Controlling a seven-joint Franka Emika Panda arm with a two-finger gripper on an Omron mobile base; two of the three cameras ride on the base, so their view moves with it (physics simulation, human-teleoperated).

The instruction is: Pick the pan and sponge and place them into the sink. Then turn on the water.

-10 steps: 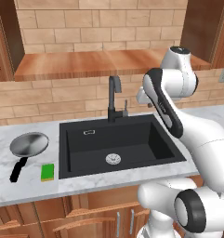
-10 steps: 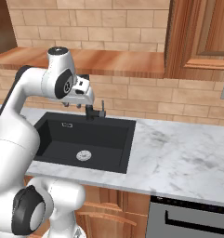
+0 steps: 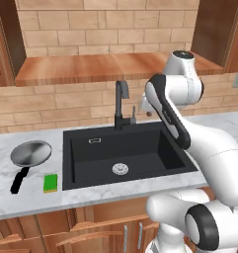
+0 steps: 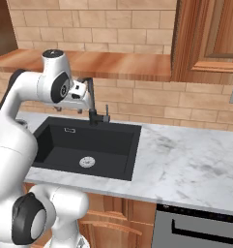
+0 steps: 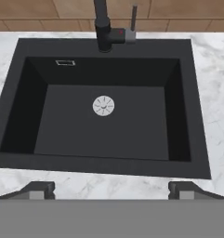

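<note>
The small round shiny silver-grey metal pan [image 3: 31, 152] with its straight black handle sits on the white-grey marble counter [image 3: 21, 197] left of the sink, the handle angled toward the counter's front edge. Just beside that handle, nearer the basin, lies the small bright green rectangular sponge [image 3: 51, 183] — apart from the pan, not touching it. The large matte black rectangular sink [image 3: 125, 155] holds nothing but its round silver drain [image 5: 103, 106], and the tall dark grey faucet [image 3: 121, 105] behind it runs no water, so all 3 parts of the task look undone.

The white arm's two-finger gripper [image 5: 111, 188] hangs high over the basin, beside the faucet's spout, with its 2 dark fingertips [image 5: 38, 188] set wide apart and holding nothing.

The risk lies in the reach — both items rest well to the left of the hand. A grasp on the pan's thin rim or far down the handle could let it tip or swing. The sponge sits so near the handle that fingers closing on one may nudge the other. The faucet could also be clipped when the arm swings.
</note>
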